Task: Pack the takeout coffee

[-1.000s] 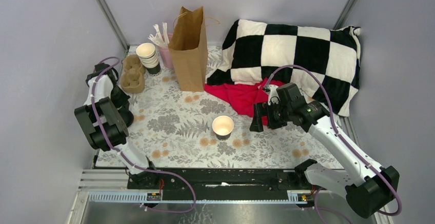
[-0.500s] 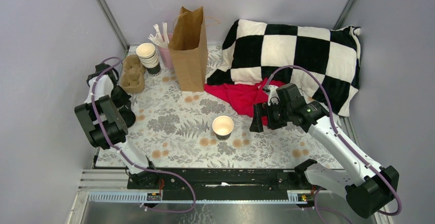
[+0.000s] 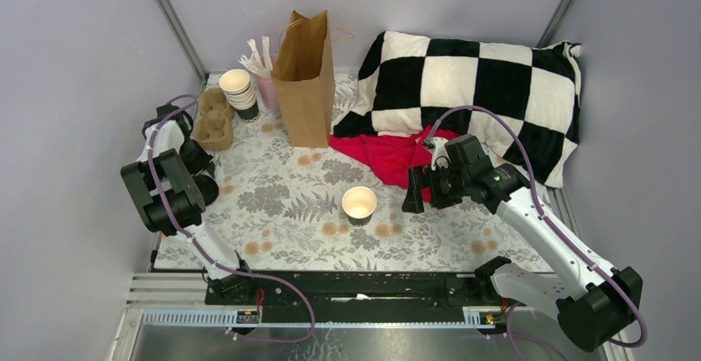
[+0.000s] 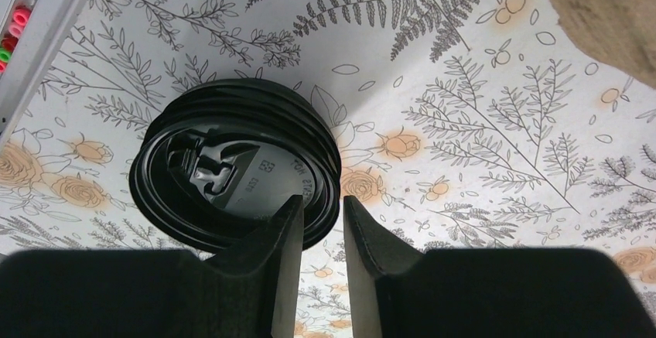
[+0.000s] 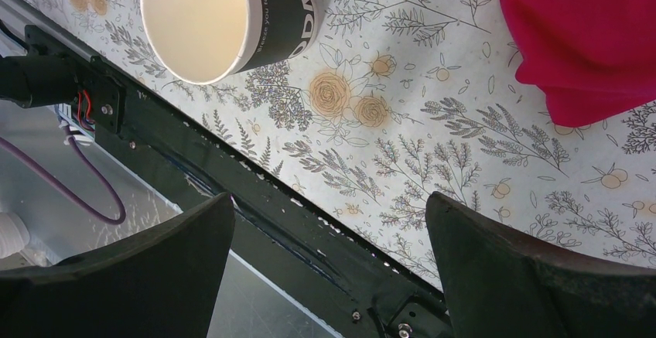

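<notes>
A small dark paper cup [image 3: 359, 204] with a cream inside stands lidless at mid table; it also shows in the right wrist view [image 5: 271, 13]. No cup with a lid on shows. A stack of black plastic lids [image 4: 232, 175] lies at the left edge, also in the top view [image 3: 208, 191]. My left gripper [image 4: 321, 203] hangs over the stack's right rim, with one finger above the lid and one outside it, and a narrow gap between them. My right gripper [image 5: 329, 222] is wide open and empty just right of the cup [image 3: 413, 200]. The brown paper bag [image 3: 304, 80] stands upright at the back.
A stack of lidless cups [image 3: 240, 92], a cardboard cup carrier [image 3: 213, 120] and a pink holder of straws [image 3: 266, 80] stand at the back left. A red cloth [image 3: 384, 156] and a checkered pillow [image 3: 471, 88] lie at the back right. The black rail [image 5: 255, 199] runs along the near edge.
My left arm has shifted slightly, its elbow a little up and its wrist lower over the lids. The right arm and the cup have not moved.
</notes>
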Motion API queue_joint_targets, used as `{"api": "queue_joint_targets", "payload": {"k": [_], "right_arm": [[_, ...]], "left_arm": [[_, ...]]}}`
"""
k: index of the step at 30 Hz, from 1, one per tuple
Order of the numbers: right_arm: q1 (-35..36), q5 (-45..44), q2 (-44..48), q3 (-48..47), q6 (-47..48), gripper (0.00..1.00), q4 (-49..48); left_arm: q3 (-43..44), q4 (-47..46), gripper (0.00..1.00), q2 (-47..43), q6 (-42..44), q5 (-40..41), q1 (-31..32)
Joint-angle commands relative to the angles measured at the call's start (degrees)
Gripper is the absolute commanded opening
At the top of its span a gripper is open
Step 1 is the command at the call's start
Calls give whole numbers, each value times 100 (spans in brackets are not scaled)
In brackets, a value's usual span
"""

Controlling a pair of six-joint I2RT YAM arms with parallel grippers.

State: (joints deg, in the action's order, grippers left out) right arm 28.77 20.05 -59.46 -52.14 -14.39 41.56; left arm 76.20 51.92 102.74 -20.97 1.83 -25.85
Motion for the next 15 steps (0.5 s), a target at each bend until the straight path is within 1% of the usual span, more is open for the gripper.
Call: {"api": "queue_joint_targets", "payload": {"k": [1, 6, 11, 15], "right_arm": [[35, 16, 50, 15, -11, 100, -105], [34, 13, 31, 20, -11, 100, -112], [40, 33, 16, 28, -13, 100, -117], [33, 58, -4, 37, -11, 100, -134]], "left_arm": [[304, -156, 30, 150, 5, -6, -36], [359, -147, 23, 187, -11, 2, -37], [360, -99, 25, 76, -6, 36, -39], [358, -81, 23, 59, 14, 46, -35]]}}
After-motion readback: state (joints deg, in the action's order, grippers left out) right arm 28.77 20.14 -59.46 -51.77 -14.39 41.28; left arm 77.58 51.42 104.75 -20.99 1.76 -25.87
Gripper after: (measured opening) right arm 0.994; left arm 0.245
